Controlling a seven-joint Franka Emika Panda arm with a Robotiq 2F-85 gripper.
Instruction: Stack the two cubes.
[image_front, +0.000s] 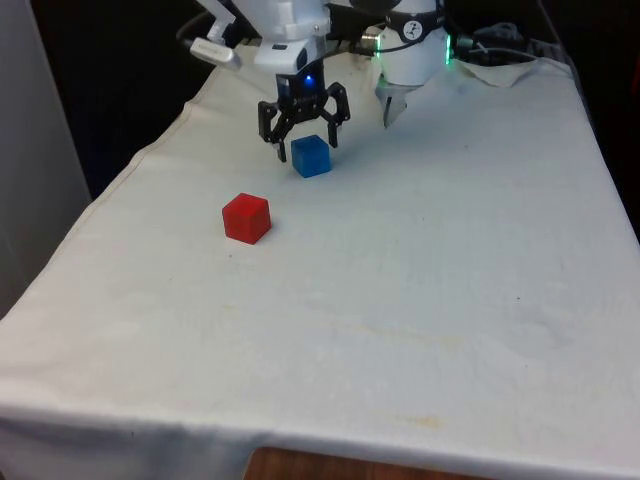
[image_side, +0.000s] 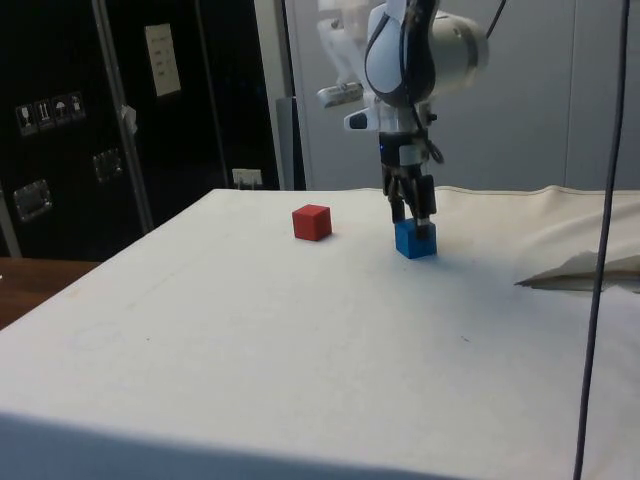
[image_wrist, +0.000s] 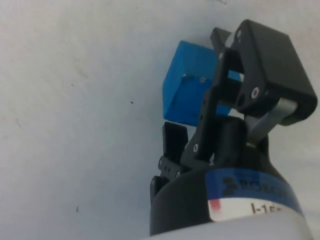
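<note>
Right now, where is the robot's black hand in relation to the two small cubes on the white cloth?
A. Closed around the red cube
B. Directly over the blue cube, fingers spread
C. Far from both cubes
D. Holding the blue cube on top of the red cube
B: the black hand hangs with fingers spread just above the small blue cube, while the small red cube sits apart on the white cloth.
</note>
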